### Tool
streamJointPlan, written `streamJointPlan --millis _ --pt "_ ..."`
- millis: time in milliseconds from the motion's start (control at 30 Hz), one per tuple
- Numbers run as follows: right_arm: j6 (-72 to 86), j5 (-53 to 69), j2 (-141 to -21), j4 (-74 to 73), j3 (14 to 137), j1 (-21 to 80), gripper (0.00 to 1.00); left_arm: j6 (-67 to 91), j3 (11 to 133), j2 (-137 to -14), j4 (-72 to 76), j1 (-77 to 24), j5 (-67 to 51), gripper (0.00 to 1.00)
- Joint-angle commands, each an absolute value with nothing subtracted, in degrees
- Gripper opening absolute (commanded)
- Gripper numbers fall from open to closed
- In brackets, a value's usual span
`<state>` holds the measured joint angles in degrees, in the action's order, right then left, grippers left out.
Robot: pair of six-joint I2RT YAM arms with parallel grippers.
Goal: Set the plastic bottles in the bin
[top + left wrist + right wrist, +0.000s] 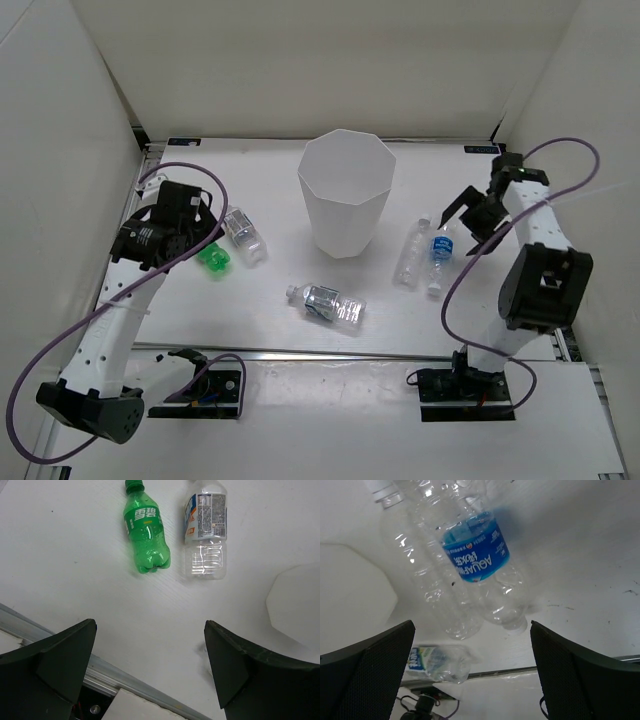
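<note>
The white faceted bin stands at the back middle; its wall shows in the left wrist view and the right wrist view. A green bottle and a clear bottle lie side by side at the left. My left gripper is open and empty above them. A blue-labelled bottle and a clear bottle lie at the right. My right gripper is open and empty above them. Another clear bottle lies in front of the bin.
White walls enclose the table on the left, back and right. A metal rail runs along the table's near edge, with the arm bases and cables in front of it.
</note>
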<state>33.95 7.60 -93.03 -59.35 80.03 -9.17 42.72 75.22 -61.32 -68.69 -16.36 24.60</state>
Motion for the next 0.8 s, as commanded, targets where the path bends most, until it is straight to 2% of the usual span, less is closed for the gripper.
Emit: streamJointPlan --millis 0,100,333,767 --pt "32.00 1.50 -97.81 -58.10 84.53 -5.19 1.00 42.28 74.36 -61.00 -69.08 -16.70 24.26 1.00" --pt "31.99 -2.18 -104.22 -59.41 88.05 -2.73 1.00 42.28 73.83 -61.00 -69.60 -16.70 25.39 1.00" --pt "31.29 -6.32 -109.86 -60.03 92.10 -2.72 1.00 42.27 73.30 -61.00 -71.54 -16.70 27.25 1.00" --pt "31.29 -0.71 -119.08 -59.50 93.96 -4.39 0.99 42.80 72.24 -62.05 -73.65 -16.70 29.18 1.00"
